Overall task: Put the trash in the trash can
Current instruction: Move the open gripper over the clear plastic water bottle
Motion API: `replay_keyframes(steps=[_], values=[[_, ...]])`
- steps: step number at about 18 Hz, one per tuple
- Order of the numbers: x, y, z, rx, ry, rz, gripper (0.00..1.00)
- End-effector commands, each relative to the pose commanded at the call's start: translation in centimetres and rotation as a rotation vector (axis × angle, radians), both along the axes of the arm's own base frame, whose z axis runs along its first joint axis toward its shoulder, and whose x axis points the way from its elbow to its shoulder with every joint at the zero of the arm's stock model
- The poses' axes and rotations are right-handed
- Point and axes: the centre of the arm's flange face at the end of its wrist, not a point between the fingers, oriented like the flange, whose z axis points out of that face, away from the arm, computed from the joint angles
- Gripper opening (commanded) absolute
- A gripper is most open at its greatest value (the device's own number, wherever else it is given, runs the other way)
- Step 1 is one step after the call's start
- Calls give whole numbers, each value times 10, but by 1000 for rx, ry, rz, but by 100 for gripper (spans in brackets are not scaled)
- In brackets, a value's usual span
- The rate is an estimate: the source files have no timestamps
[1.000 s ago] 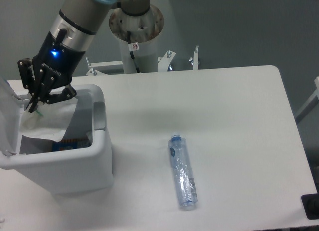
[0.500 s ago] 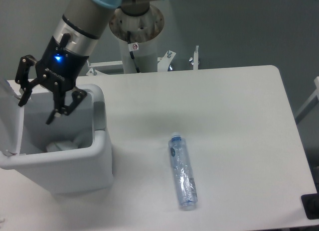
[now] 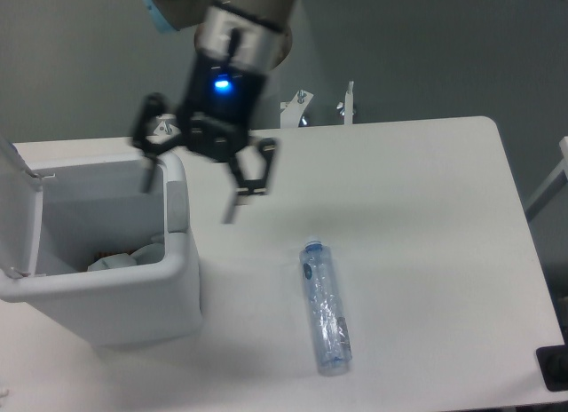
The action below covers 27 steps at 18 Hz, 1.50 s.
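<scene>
While the gripper [image 3: 193,194] hangs above the right rim of the bin [image 3: 115,297], its fingers [image 3: 238,199] are spread wide and hold nothing. One finger sits over the bin's rim on the left, the other points down over the bare surface [image 3: 408,208] just right of the bin; both are motion-blurred. A blue light glows on the gripper's black body, and the arm [image 3: 240,26] rises from it toward the top of the view.

The bin stands at the left of the surface with its lid [image 3: 18,199] swung up and open on the far left side. A grey tab shows on its right wall near the rim. Inside, low against the near wall, lies the wrapper [image 3: 120,259], a pale crumpled shape partly hidden by the bin's front wall; a bit of darker stuff shows beside it but is too small to make out.

The bottle [image 3: 324,307] lies flat on the surface, well apart from the bin to its right, cap end pointing away toward the far edge and its base toward the near edge. It is clear with a bluish tint and crushed along its length. Nothing touches it.
</scene>
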Motion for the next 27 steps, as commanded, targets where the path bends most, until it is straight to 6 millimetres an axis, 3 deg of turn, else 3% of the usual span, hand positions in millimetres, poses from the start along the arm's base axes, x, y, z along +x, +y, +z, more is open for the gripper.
replay_keyframes(steps=[2, 4, 7, 14, 22, 27], values=[[-23, -12, -15, -46, 15, 34, 100], [-34, -16, -31, -104, 15, 71, 100], [-57, -14, -70, -228, 25, 144, 100], [-99, -9, -132, -281, -93, 244, 100], [-111, 9, -192, -334, -180, 253, 100], [-98, 44, -251, -395, -239, 195, 100]])
